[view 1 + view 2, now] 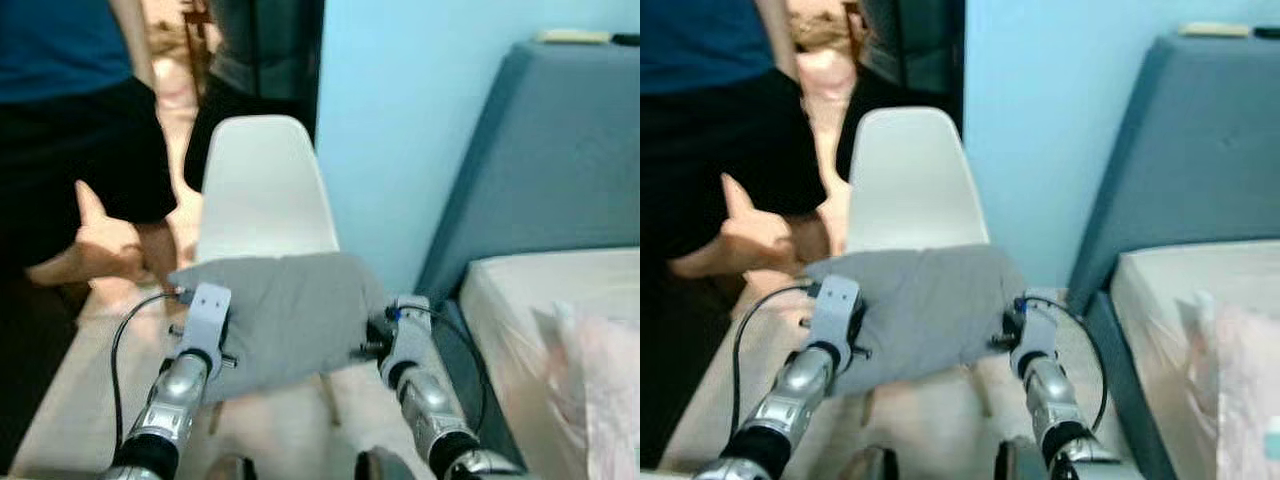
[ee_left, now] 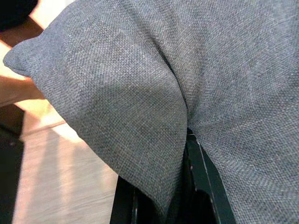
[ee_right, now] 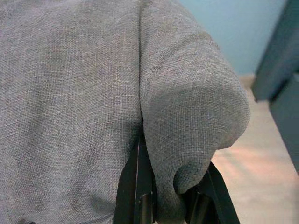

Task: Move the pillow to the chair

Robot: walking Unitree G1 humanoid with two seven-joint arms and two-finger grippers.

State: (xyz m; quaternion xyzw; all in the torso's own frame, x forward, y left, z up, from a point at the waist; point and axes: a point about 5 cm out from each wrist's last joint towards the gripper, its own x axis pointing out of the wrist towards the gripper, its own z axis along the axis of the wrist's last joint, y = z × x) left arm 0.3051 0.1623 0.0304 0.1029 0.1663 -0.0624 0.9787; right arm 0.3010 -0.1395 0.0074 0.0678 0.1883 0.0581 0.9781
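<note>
Bedroom: grey pillow btwn both grippers, above white chair.

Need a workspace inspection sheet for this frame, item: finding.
Surface: pale wood floor.
Job's things: grey pillow held in the air in front of the white chair, whose seat it hides.
Clutter: pale bundle on the bed.
Grippers: left pincer and right pincer, each shut on a pillow edge.
Cables: black cable looping off the left arm.
Surroundings: person standing close to the left; blue wall.
</note>
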